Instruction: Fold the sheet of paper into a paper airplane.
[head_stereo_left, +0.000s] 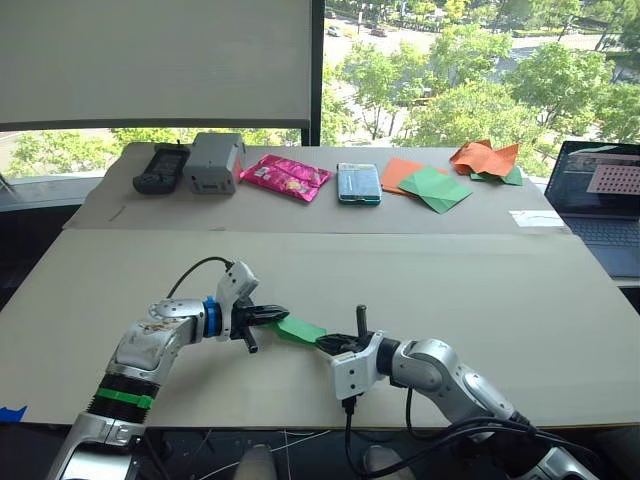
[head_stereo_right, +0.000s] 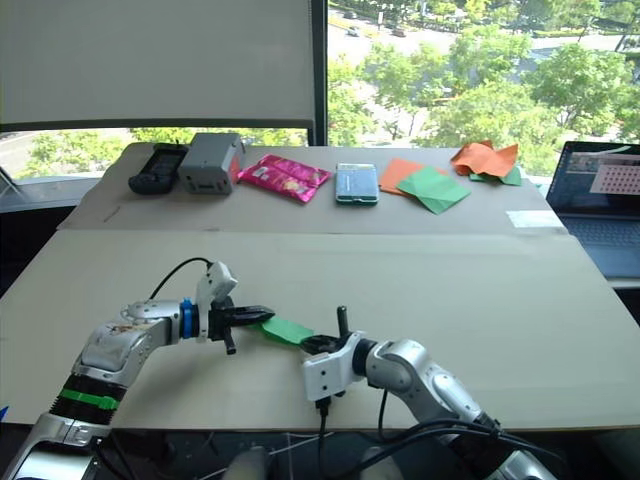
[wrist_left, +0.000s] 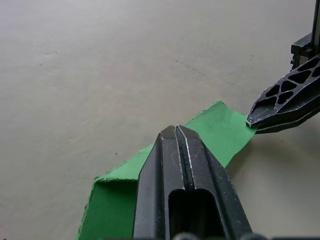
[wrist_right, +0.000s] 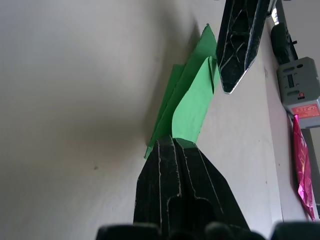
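Nearest me, my right gripper (head_stereo_left: 333, 344) had its fingers pressed together on one end of the sheet of paper (head_stereo_left: 300, 330), and my left gripper (head_stereo_left: 272, 316) was shut on nothing, its tips over the paper. The paper was by then a narrow, layered green strip, held by my right gripper only just over the near part of the table (head_stereo_left: 480, 290); I could not tell whether it touched the surface. Its long axis ran from my left gripper to my right, slanting slightly toward me on the right side. The right wrist view showed a tapered tip at the left gripper's end, so I judged the nose pointed left.

I took this for a late fold, probably setting a wing crease along the body. The next move would call for one gripper to keep the body pinned while the other turned a flap down without tearing the thin layers.

Farther off, untouched along the table's back edge, lay a pink packet (head_stereo_left: 285, 176), a grey box (head_stereo_left: 212, 162) and the orange-and-green spare papers (head_stereo_left: 430, 183).
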